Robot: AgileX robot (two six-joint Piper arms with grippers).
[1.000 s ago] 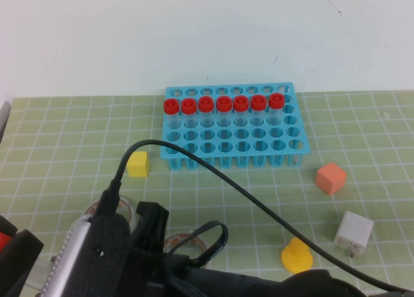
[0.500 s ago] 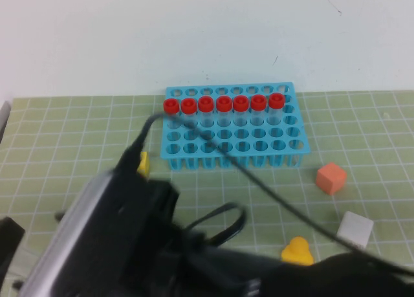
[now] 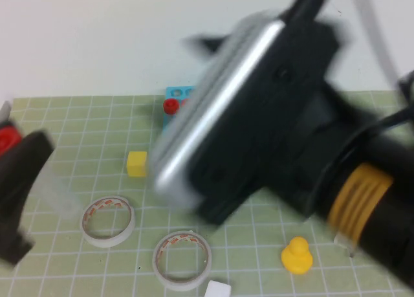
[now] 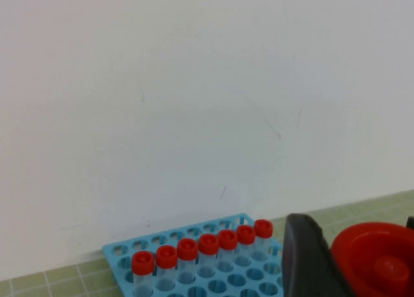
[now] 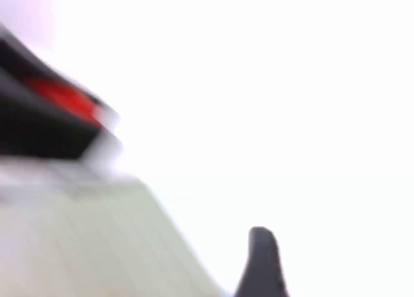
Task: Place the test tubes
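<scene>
My left gripper [image 4: 359, 261] is shut on a red-capped test tube [image 4: 378, 261]; in the high view this gripper [image 3: 13, 158] sits at the left edge, raised, with the red cap [image 3: 6, 138] showing. The blue rack [image 4: 194, 274] holds a row of several red-capped tubes [image 4: 208, 244]. From above only the rack's left corner [image 3: 176, 93] and one cap [image 3: 171, 106] show, because my blurred right arm [image 3: 259, 109] covers the remainder. My right gripper [image 5: 343, 268] is open and empty, with only one finger [image 5: 262, 261] in sight.
A yellow cube [image 3: 136, 163] lies left of the rack. Two tape rolls [image 3: 108, 220] [image 3: 182, 259] lie at the front left, a white block [image 3: 217, 289] at the front edge and a yellow pawn-shaped piece [image 3: 297, 255] at the front right.
My right arm has swung up from the front left and across to the right, now hiding most of the rack and uncovering the tape rolls. The left gripper keeps its tube.
</scene>
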